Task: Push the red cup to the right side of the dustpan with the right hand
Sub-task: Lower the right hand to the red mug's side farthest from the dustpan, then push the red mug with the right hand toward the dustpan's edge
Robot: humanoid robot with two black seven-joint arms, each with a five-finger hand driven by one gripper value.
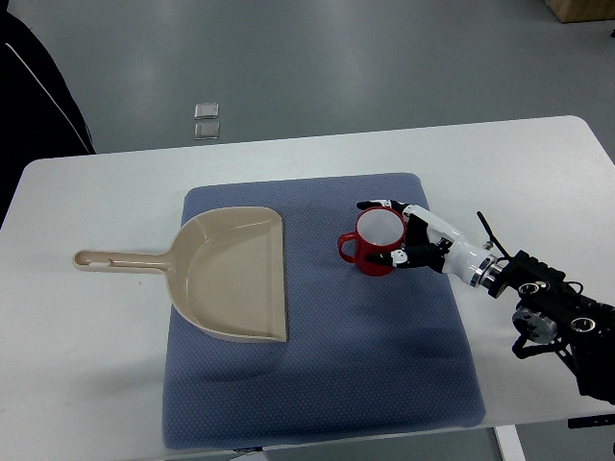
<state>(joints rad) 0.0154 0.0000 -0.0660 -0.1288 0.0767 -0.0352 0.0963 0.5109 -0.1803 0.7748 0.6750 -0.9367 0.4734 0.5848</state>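
Observation:
A red cup with a white inside stands upright on the blue mat, its handle pointing left. It sits to the right of the beige dustpan, apart from it. My right hand comes in from the right edge and lies against the cup's right side. Its fingers curve round the far rim and the thumb rests by the near rim; whether they clamp the cup is not clear. The left arm does not show.
The mat lies on a white table. The dustpan's handle reaches left off the mat. A dark shape, perhaps a person's clothing, stands at the far left corner. Two small clear items lie on the floor beyond the table.

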